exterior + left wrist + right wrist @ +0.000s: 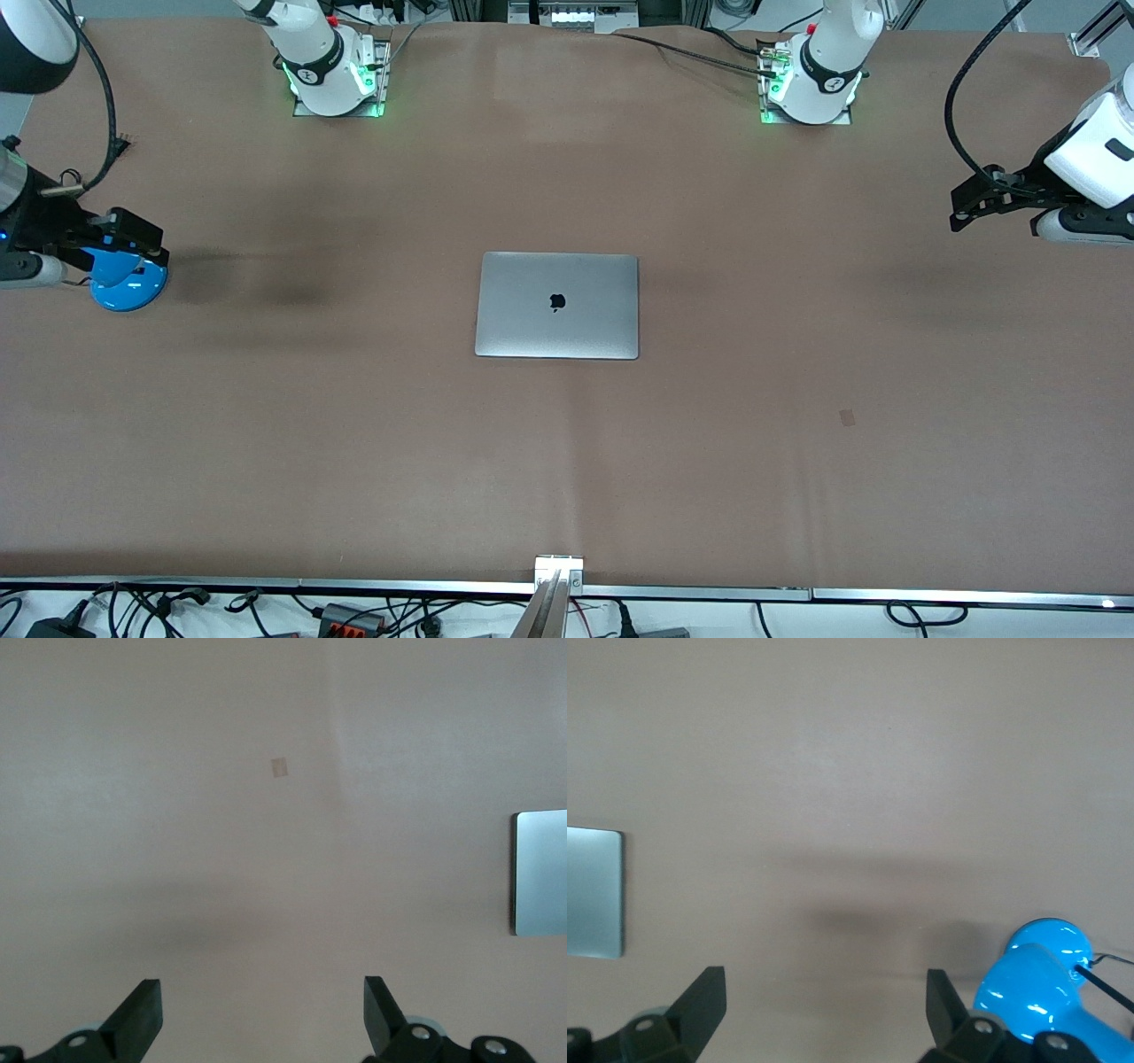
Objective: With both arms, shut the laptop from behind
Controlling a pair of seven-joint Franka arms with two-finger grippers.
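Note:
The space-grey laptop [557, 305] lies shut and flat in the middle of the table, its lid with the black apple logo facing up. An edge of it shows in the left wrist view [540, 872] and in the right wrist view [594, 892]. My left gripper [970, 206] hangs open and empty over the bare table at the left arm's end, well clear of the laptop. My right gripper [133, 239] hangs open and empty at the right arm's end, over a small blue desk lamp. In both wrist views the jaws stand wide apart with nothing between them.
The blue desk lamp [127, 283] stands at the right arm's end of the table, also in the right wrist view [1041, 988]. A small tape mark [848, 416] lies on the brown table cover. The arm bases [332, 75] [811, 80] stand along the table's edge farthest from the front camera.

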